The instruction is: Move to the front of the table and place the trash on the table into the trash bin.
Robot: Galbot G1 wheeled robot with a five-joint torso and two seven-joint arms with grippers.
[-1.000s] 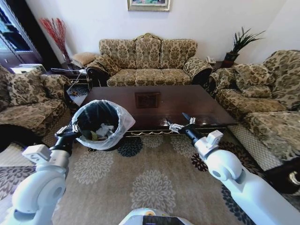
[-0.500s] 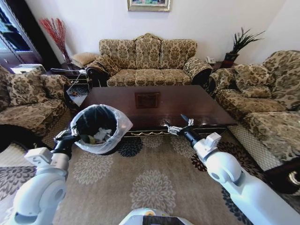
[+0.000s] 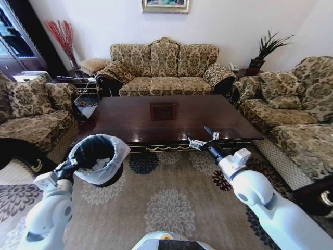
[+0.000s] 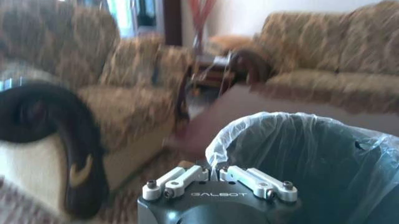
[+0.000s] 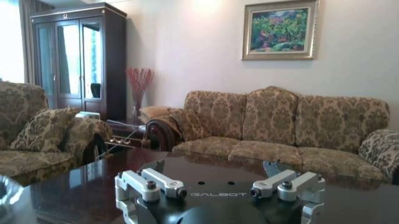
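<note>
The trash bin, black with a white bag over its rim, hangs low over the carpet by the table's front left corner. My left gripper is shut on the near rim of the trash bin; in the left wrist view the left gripper pinches the bag's edge. Pale trash lies inside the bin. The dark glossy table shows a bare top. My right gripper hovers open at the table's front edge, and in the right wrist view the right gripper spreads over the table.
Patterned sofas stand on three sides: left sofa, back sofa, right sofa. A flowered carpet covers the floor in front of the table. A tall dark cabinet stands far left.
My left arm has lowered the bin down and to the left, from beside the table top toward the carpet. The right gripper has barely shifted.
</note>
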